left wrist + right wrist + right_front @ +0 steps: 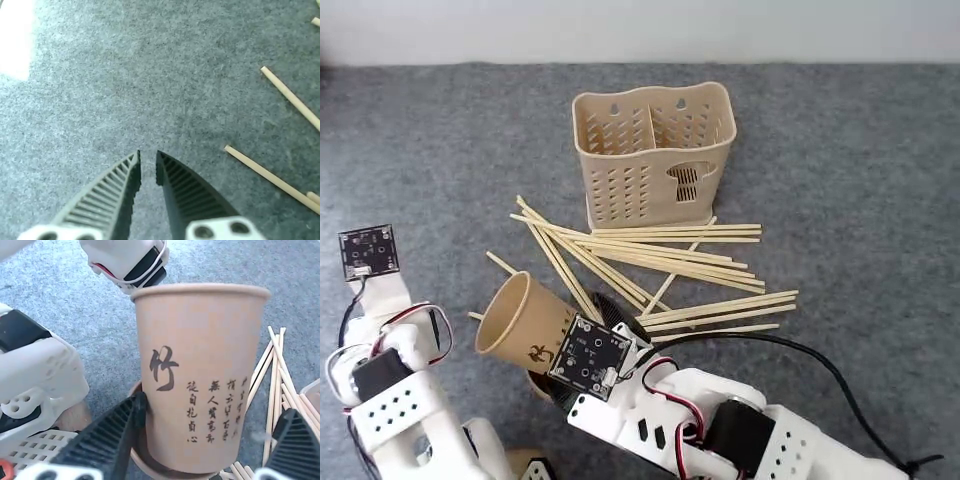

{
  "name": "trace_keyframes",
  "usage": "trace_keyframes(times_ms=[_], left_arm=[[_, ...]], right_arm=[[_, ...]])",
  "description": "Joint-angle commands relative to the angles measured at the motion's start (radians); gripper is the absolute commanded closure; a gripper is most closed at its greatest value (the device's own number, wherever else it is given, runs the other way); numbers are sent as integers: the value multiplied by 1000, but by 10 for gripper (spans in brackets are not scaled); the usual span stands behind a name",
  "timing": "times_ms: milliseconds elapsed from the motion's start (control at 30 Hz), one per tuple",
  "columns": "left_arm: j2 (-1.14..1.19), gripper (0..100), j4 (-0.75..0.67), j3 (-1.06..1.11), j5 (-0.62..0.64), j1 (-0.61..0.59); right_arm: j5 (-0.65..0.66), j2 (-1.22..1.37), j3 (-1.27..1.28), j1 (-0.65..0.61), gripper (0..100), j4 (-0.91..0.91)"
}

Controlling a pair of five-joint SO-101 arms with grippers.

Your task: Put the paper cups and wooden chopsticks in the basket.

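Your right gripper (215, 407), jaws open, flanks the paper cup (200, 355); the basket (655, 155) stands well beyond that cup, across the wooden chopsticks (665, 258).

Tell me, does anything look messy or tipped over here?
Yes. The wooden chopsticks lie scattered and crossed on the mat in front of the basket. The paper cup is tipped sideways beside them, not standing up.
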Motion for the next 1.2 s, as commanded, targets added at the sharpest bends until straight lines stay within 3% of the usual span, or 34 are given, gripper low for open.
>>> trace_keyframes(times_ms=[0,267,467,600,800,1000,1167], left_arm=[[-25,941,-20,-21,11,-5],[-25,941,-20,-21,11,-5],[-25,941,-20,-21,11,-3],[-25,941,-20,-21,11,-3],[-25,941,-20,-21,11,-3],[-25,941,-20,-21,11,-3],[-25,941,-20,-21,11,-3]], right_arm=[[-3,-44,-61,-7,608,7],[23,-225,-153,2,608,191],[46,-255,-153,67,612,208],[55,-255,-153,90,750,211],[282,-255,-153,93,983,239],[301,-211,-153,93,963,311],[301,-24,-157,94,963,302]])
